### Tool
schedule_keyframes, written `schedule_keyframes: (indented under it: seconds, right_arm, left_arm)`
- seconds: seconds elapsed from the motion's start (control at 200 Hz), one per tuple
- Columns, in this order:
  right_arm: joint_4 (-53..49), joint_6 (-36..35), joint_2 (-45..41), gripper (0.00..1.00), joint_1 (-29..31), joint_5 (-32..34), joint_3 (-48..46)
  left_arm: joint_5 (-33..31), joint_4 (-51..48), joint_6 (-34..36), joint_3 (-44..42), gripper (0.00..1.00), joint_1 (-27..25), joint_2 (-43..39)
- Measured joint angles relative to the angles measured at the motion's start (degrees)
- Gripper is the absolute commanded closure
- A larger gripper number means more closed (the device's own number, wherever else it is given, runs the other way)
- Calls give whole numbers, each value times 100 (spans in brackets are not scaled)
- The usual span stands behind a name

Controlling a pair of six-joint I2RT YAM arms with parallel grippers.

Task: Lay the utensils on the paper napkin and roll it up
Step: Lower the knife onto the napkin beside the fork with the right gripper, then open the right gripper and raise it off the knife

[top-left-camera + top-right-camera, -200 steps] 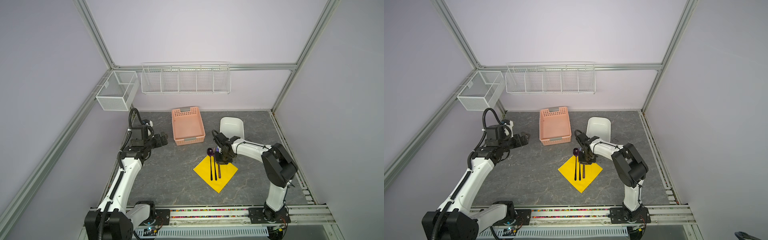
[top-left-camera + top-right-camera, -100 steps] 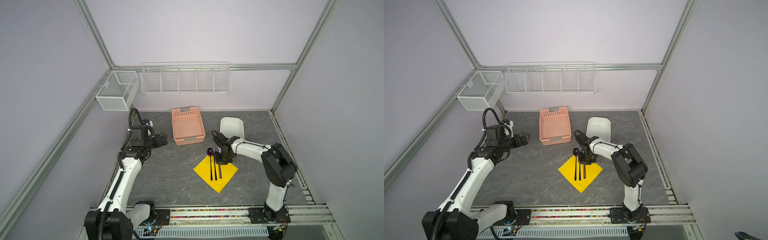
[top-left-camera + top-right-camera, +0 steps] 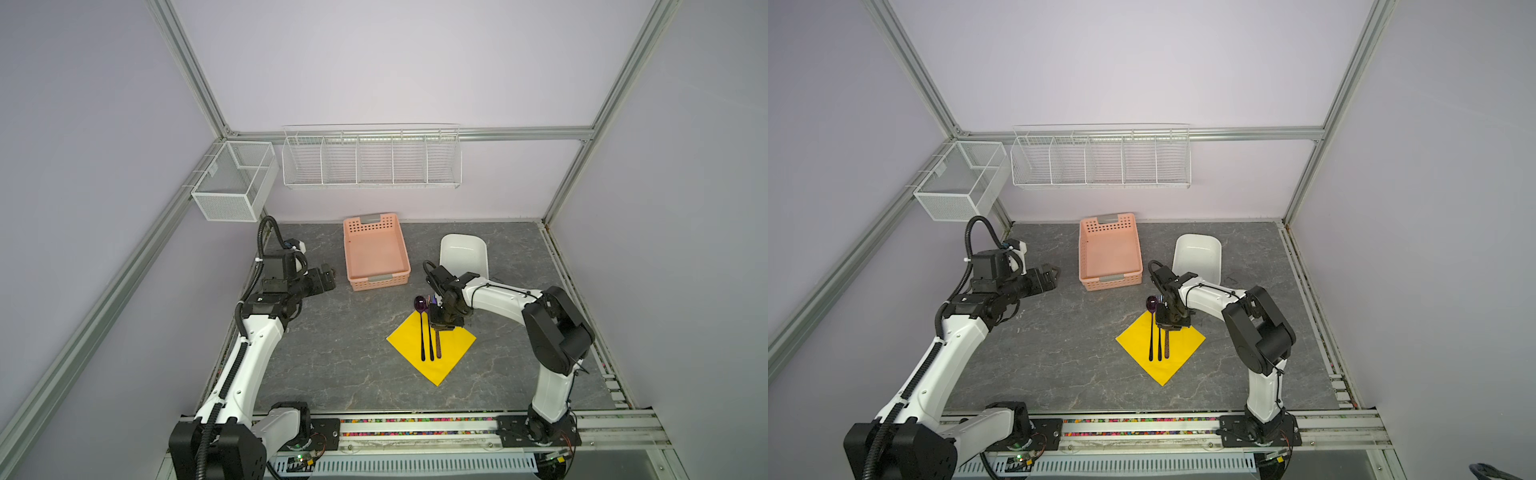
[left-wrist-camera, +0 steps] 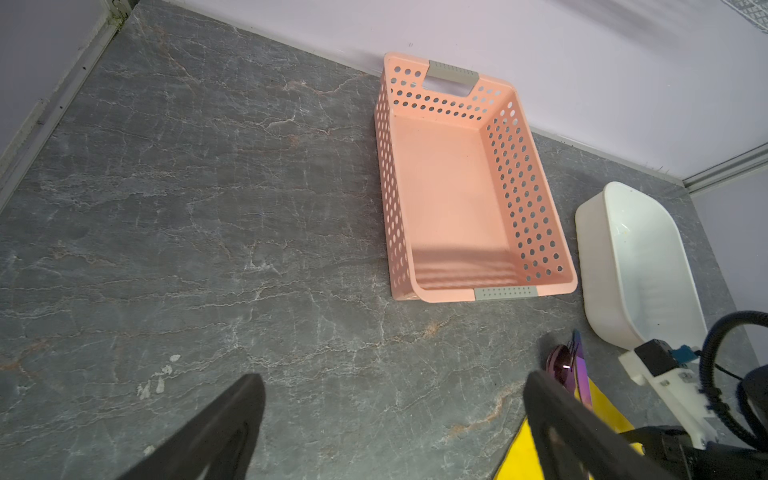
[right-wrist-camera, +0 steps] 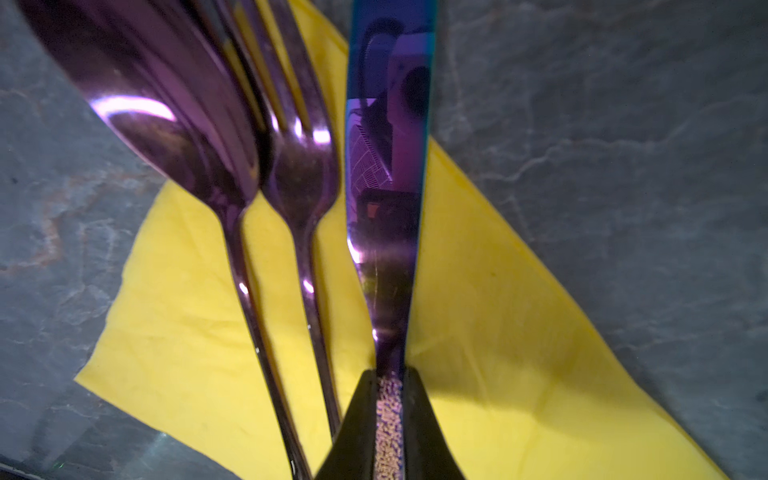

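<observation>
Glossy purple-black metal spoon [image 5: 166,124] and fork [image 5: 299,166] lie on the thin yellow square paper napkin [image 3: 455,345]. The right gripper [image 5: 389,374] pinches the matching knife [image 5: 386,187], seemingly resting there too. The left gripper [image 4: 395,376] gapes idle. Rolling is left.

thin square paper napkin [image 3: 453,349]: bright yellow, plain | slim metal utensils [image 5: 299,199]: shiny purple heads, dark handles | knife [image 5: 386,187]: blue edge | holed plastic basket [image 3: 376,280]: pink, rows of round holes, grey handles | rounded plastic tub [image 3: 463,253]: white | flat table top [image 3: 332,353]: grey with pale cracks
</observation>
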Motion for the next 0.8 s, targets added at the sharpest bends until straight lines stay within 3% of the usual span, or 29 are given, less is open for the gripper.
schedule_keyframes:
  seconds: [0.16,0.58,0.8]
  right_arm:
    - [4,42,0,84,0,-46,-2]
    - [-81,44,-79,66,0,-26,-2]
    - [-267,-673,-903,54,0,-13,-24]
  left_arm:
    - [-2,-2,0,0,3,0,0]
    - [-11,0,-2,0,3,0,0]
    - [28,0,0,0,4,-37,0]
